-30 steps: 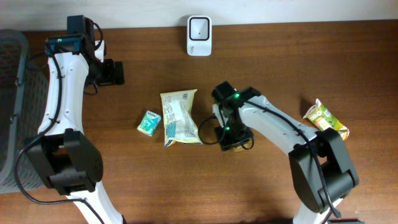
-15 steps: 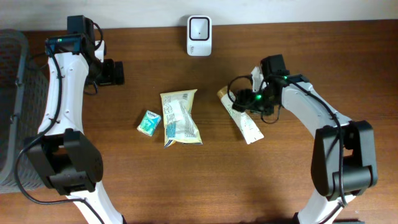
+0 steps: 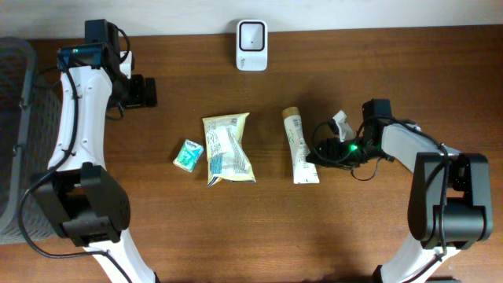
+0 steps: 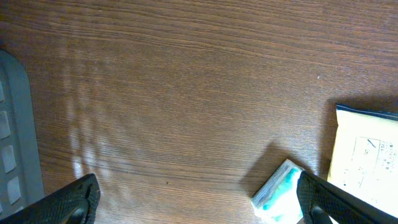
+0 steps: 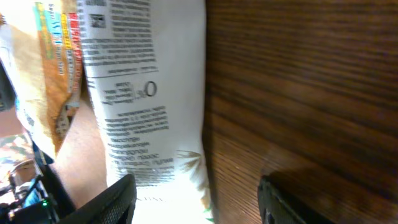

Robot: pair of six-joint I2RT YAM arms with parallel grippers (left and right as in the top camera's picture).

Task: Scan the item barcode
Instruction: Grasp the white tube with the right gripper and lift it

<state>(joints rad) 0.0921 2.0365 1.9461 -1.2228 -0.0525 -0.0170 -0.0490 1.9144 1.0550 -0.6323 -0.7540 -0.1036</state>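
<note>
A long white packet (image 3: 299, 146) with an orange-tan top end lies flat on the wooden table, right of centre. My right gripper (image 3: 321, 154) sits low at the right side of its lower end. In the right wrist view the printed white packet (image 5: 143, 106) reaches in beside the left finger (image 5: 115, 199). A strip of bare wood separates it from the right finger, so the right gripper (image 5: 196, 205) is open and grips nothing. The white scanner (image 3: 251, 45) stands at the back edge. My left gripper (image 3: 146, 92) hangs open and empty at the back left.
A yellow-white snack bag (image 3: 227, 148) and a small teal pack (image 3: 188, 155) lie left of the packet. The left wrist view shows that teal pack (image 4: 278, 194) and the bag's edge (image 4: 367, 155). A grey basket (image 3: 12, 134) stands at the far left.
My right gripper moved from beside the snack bag to the right. The long packet came with it, turned straight and now lies flat, and the jaws have opened off it. The left arm is unmoved.
</note>
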